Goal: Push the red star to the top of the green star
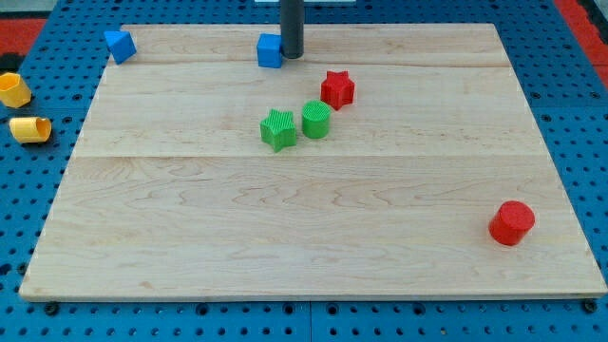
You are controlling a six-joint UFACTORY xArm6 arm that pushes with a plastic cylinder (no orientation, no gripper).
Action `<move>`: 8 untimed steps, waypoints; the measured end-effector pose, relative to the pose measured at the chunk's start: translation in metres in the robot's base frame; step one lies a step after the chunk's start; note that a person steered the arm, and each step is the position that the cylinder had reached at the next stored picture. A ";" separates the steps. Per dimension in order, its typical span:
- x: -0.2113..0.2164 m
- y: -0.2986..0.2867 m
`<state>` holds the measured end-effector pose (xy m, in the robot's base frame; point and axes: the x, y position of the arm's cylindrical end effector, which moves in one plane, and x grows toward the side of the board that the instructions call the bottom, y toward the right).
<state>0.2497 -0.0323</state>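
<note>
The red star (pixel 336 88) lies on the wooden board, above and to the right of the green star (pixel 277 129). A green cylinder (pixel 316 120) sits between them, close to the green star's right side and just below-left of the red star. My tip (pixel 292 54) is at the view's top, touching the right side of a blue cube (pixel 271 50). The tip is up and to the left of the red star, apart from it.
A blue block (pixel 120 45) sits at the board's top left corner. A red cylinder (pixel 512 223) stands at the lower right. Two yellow pieces (pixel 13 89) (pixel 30 128) lie off the board on the blue pegboard at the left. The board's rim (pixel 313 296) runs along the bottom.
</note>
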 end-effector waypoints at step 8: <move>0.069 0.104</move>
<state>0.3192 0.0713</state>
